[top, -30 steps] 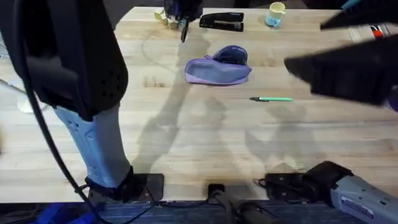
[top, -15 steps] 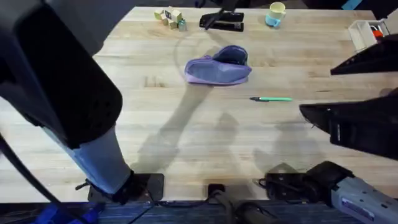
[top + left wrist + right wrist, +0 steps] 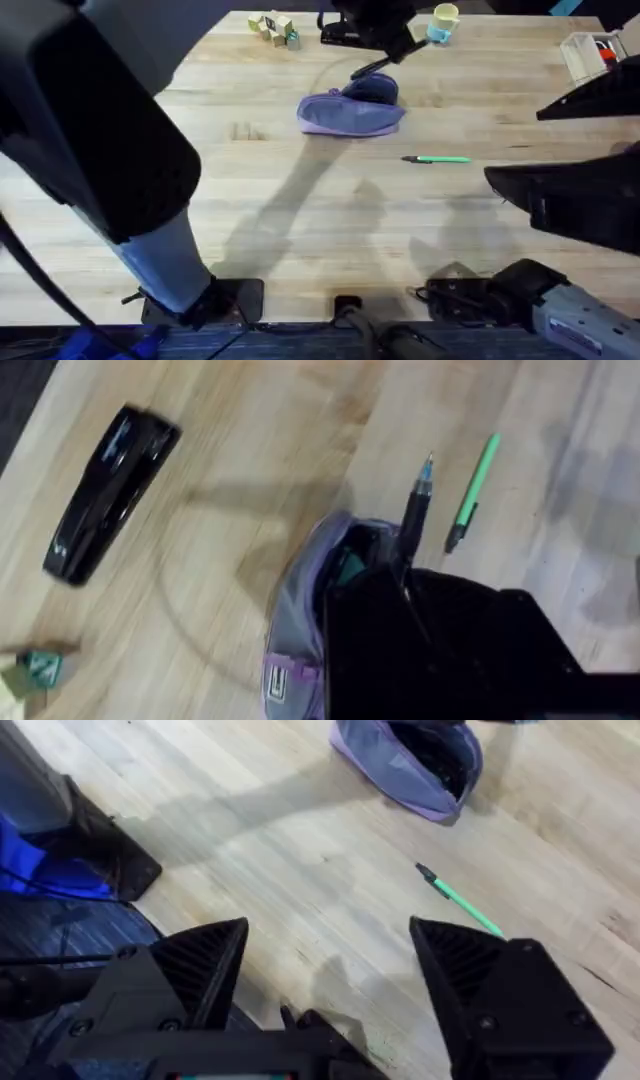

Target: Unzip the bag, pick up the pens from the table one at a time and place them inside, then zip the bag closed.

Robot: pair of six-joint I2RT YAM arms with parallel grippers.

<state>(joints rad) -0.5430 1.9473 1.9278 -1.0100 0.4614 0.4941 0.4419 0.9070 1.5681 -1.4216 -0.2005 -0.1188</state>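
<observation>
Jaws of the left gripper (image 3: 408, 575) are clamped on the dark pen (image 3: 414, 510), whose tip sticks out beyond them; the lavender pouch (image 3: 312, 610) lies just beneath, its zipper already parted so that the dark inside shows. In the overhead view that gripper (image 3: 385, 62) hangs over the far end of the pouch (image 3: 350, 110), with the black stapler (image 3: 340, 36) a little beyond it. Jaws of the right gripper (image 3: 330, 965) stand wide with nothing between them, and the green pen (image 3: 460, 900) lies on the worktop (image 3: 250, 880) ahead of them, well apart from the pouch's mouth (image 3: 435, 755).

By my reading, the unzipping is done and the first pen is on its way in. Next the left arm would need to tip the pen down into the opening and let go. After that, the green pen (image 3: 437, 159) remains to be fetched, then the zip closed.
</observation>
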